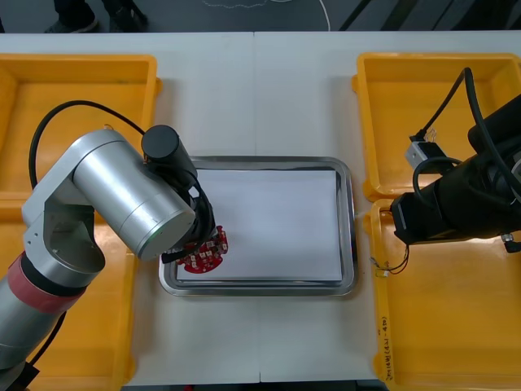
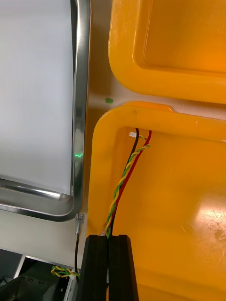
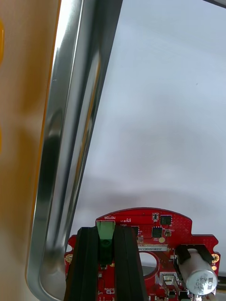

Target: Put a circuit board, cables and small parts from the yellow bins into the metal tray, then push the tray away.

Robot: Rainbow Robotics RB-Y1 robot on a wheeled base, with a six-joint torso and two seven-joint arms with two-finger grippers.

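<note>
1. The left claw (image 3: 107, 230) pinches the red circuit board (image 3: 162, 230) by its green connector (image 3: 106, 225) at the metal tray's (image 3: 61, 141) near-left corner. Released here, the board could end up leaning on the rim.
2. The right claw (image 2: 109, 239), closed narrow on a twisted cable (image 2: 123, 181), sits in the yellow bin (image 2: 96, 155) just right of the tray. The thin cable may slip out or snag the bin wall.

Circuit board (image 1: 213, 254) partly hidden under left arm (image 1: 122, 195).
</note>
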